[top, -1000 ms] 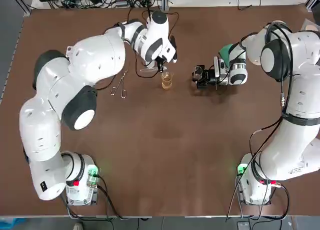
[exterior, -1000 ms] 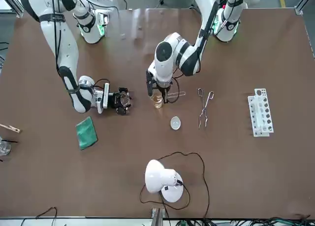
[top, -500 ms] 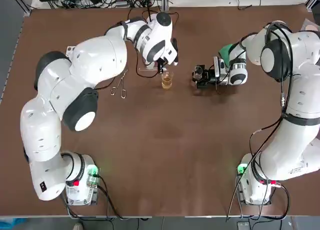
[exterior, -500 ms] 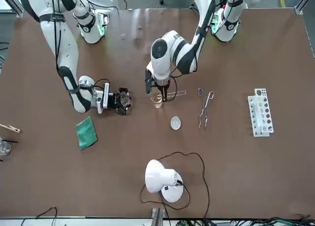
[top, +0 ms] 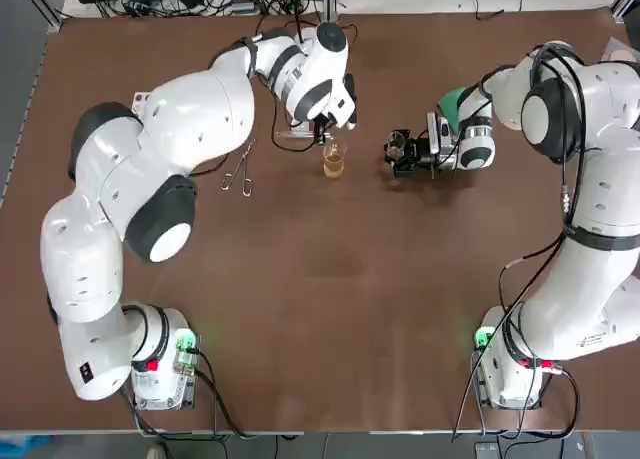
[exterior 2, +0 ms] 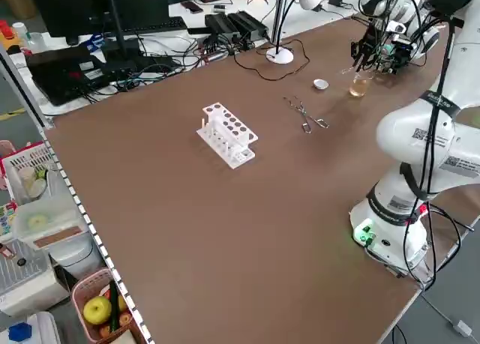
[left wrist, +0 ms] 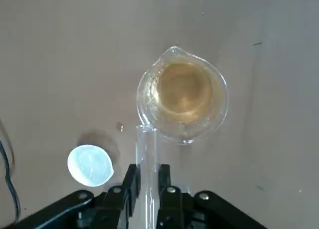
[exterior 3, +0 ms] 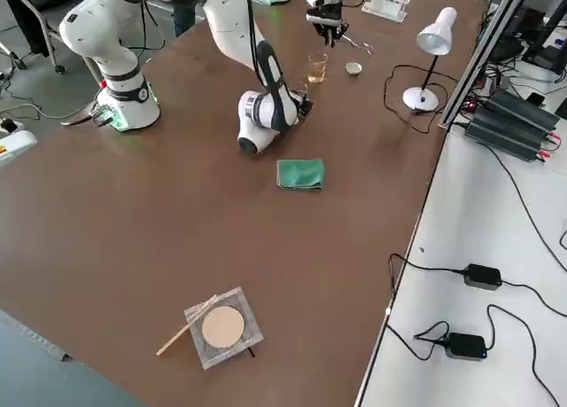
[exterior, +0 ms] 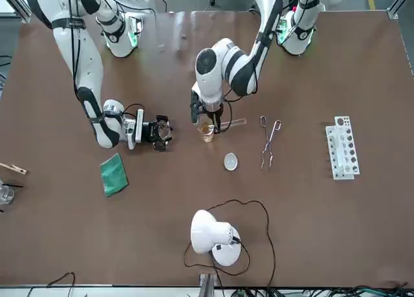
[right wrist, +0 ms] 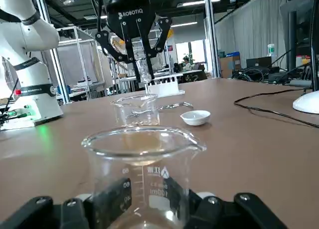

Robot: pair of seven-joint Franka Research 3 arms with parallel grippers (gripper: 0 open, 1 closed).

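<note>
The glass tube [left wrist: 147, 154] hangs clamped between the two fingers of my left gripper [left wrist: 147, 176], its lower end just above the rim of the small glass [left wrist: 183, 99] of amber liquid, not touching it. Read from overhead, with 12 o'clock away from my bases, that small glass stands a little past the middle of the table [top: 330, 309], and my left gripper sits at its 11 o'clock. The white dish [exterior: 230, 161] lies near, also toward 11 o'clock. At 3 o'clock my right gripper [top: 403, 152] is down low at the table, closed on an empty glass [right wrist: 144, 159], apart from the small one. The tongs [top: 240, 167] lie at 9 o'clock, the rack [exterior: 341, 147] farther that way. The green cloth [exterior: 113, 174] is at 2 o'clock and the lamp [exterior: 213, 235] toward 12
</note>
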